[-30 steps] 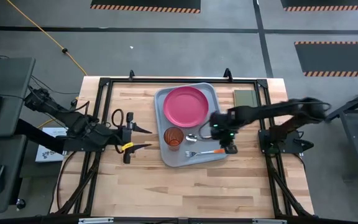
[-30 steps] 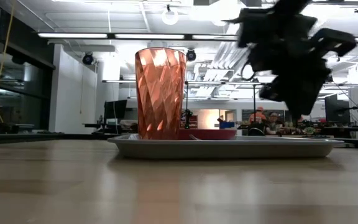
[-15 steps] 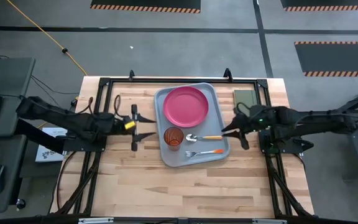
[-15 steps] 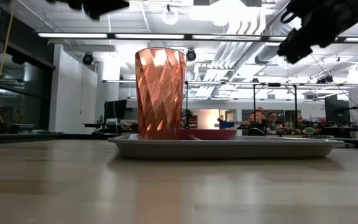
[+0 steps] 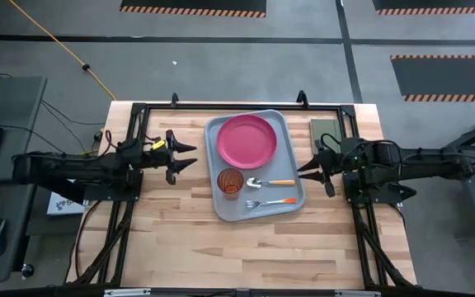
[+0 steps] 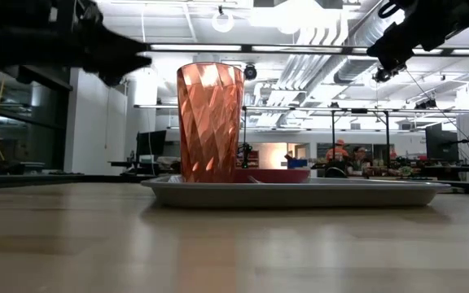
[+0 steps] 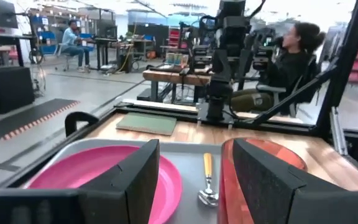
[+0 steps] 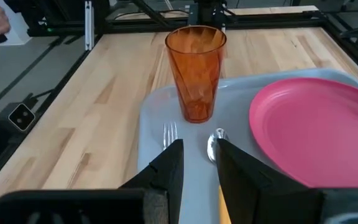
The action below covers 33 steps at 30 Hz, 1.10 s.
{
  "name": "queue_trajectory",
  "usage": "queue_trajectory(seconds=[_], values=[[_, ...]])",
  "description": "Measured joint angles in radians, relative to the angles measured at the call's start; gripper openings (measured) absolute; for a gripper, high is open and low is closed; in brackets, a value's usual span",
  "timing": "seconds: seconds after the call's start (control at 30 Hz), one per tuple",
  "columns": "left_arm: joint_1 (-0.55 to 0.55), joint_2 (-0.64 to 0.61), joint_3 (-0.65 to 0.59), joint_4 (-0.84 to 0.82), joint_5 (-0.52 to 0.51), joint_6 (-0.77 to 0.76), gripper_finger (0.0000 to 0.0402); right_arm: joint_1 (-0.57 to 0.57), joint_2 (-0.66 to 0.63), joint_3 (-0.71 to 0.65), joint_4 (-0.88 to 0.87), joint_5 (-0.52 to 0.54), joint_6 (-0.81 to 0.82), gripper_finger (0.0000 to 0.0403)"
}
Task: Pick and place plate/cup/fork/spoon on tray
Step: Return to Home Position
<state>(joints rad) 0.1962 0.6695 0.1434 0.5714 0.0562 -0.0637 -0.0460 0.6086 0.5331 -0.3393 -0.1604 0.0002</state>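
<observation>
The grey-blue tray (image 5: pixel 289 148) lies at the table's middle. On it are the pink plate (image 5: pixel 246 139) at the far end, the orange cup (image 5: pixel 231 181) standing upright, the spoon (image 5: pixel 269 182) and the fork (image 5: pixel 270 201) lying flat near the near end. My left gripper (image 5: pixel 190 157) hovers open left of the tray, pointing at it. My right gripper (image 5: pixel 302 171) hovers open at the tray's right rim, pointing at the spoon. Both are empty and raised above the table, as the low view shows for the left gripper (image 6: pixel 133 59) and the right gripper (image 6: pixel 379 59).
A small dark green pad (image 5: pixel 326 130) lies on the table right of the tray's far end. Black frame rails run along the table's edges. Bare wood lies near the table's front edge. People sit at desks in the room beyond (image 7: pixel 291 59).
My right gripper has risen and drawn back from over the fork's handle end toward the table's right edge, empty. My left gripper has moved toward the table's far edge and turned. The fork, spoon, cup and plate have stayed on the tray.
</observation>
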Motion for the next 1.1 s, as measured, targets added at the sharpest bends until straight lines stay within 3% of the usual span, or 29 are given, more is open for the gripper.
queue_trajectory(seconds=[0.33,0.53,0.7,0.8,0.97,1.1], values=[[0.044,-0.02,-0.123,0.138,0.039,-0.056,0.0193,0.0,0.0,0.0,0.001,0.015,0.003,0.0087],[0.076,-0.106,-0.128,0.128,0.062,0.0,0.0144,0.0,0.0,0.0,0.001,0.052,0.001,0.0087],[0.18,-0.199,-0.128,0.018,0.113,0.022,0.0062,0.0,0.0,0.0,0.001,0.049,0.034,0.0087],[0.239,-0.244,-0.128,-0.074,0.197,-0.021,0.0012,0.001,0.0,0.0,0.0,0.035,0.048,0.0087],[0.261,-0.294,-0.128,-0.195,0.306,-0.064,0.0004,0.001,-0.003,0.0,0.0,0.03,0.045,0.0087],[0.175,-0.315,-0.131,-0.266,0.246,-0.085,0.0001,0.001,-0.024,-0.001,-0.036,0.03,0.046,0.0087]])
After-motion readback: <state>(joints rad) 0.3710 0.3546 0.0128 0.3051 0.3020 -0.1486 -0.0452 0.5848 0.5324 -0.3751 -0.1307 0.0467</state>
